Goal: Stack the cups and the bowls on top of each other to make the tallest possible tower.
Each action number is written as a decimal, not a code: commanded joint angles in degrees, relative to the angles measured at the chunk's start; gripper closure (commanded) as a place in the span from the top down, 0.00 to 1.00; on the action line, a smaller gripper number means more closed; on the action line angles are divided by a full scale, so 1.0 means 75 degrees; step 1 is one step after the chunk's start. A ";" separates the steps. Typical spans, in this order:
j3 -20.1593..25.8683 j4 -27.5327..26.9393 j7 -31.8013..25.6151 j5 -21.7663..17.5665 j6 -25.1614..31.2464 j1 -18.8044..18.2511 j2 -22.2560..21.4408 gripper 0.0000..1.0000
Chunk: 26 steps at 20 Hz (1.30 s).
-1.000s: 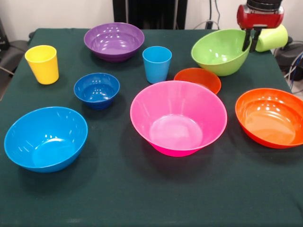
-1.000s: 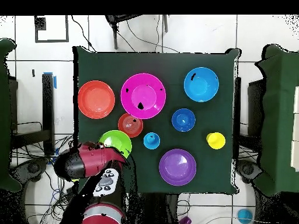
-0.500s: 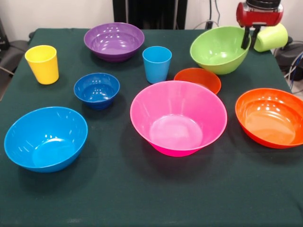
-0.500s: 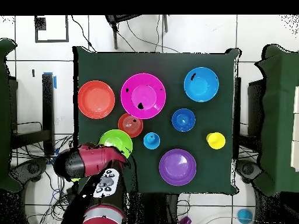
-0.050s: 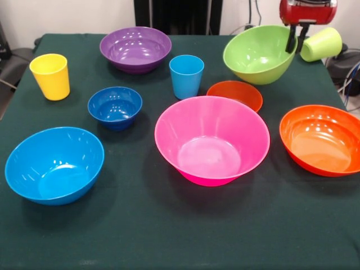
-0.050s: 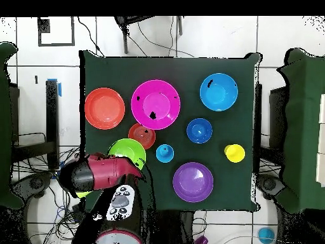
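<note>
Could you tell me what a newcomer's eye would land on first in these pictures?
Probably the big pink bowl at the middle of the dark green table. Next, the lime green bowl tilted and lifted off the cloth at the far right, its rim pinched by the gripper.

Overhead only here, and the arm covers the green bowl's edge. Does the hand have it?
Observer: Yes. The hand is clamped on the green bowl at its rim, one finger inside and one outside.
Operator: Is the bowl level?
Observer: No. It is tipped, with its opening turned toward the table's middle, and its base looks clear of the cloth.
Operator: Where's the green cup?
Observer: The green cup is on its side, just beyond the hand. The arm largely hides it in your view.
</note>
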 commanded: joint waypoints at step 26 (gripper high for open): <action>0.1006 -0.0146 -0.0092 -0.0719 0.0968 -0.0613 -0.0337 0.00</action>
